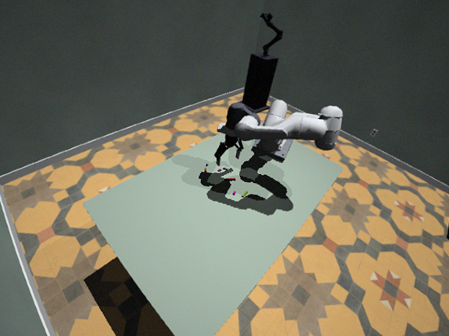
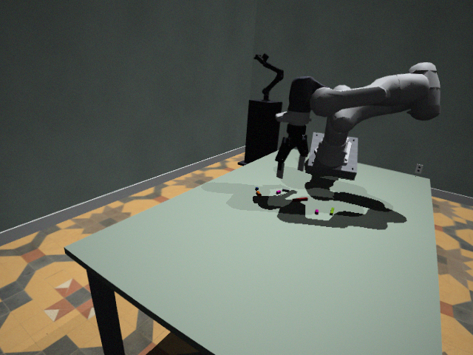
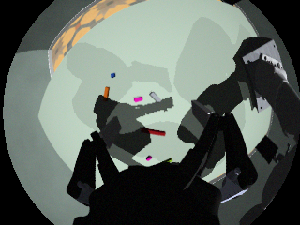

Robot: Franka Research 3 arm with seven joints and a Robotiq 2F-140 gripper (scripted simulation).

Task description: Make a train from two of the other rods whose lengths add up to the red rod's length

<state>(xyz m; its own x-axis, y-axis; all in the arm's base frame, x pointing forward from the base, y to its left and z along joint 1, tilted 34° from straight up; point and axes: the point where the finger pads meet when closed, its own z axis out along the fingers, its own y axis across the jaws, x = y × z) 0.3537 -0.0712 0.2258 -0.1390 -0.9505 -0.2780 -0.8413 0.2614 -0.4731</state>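
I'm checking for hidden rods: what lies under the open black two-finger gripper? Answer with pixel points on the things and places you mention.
Beneath the black two-finger gripper (image 1: 228, 162) (image 2: 290, 174) (image 3: 154, 115), the wrist view shows a short red rod (image 3: 158, 133). The gripper's dark body covers table at that picture's bottom.

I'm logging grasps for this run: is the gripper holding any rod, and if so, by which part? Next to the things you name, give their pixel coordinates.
Nothing is held; the gripper (image 1: 228, 161) (image 2: 290, 172) is open above the table (image 1: 190, 238) (image 2: 244, 267) (image 3: 61, 112).

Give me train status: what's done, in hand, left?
Done: no joins visible; the orange rod and grey rod lie apart, a magenta rod between them.
In hand: nothing; gripper open above the table.
Left: pick a pair totalling seven, orange plus grey or lime plus magenta; align, release.
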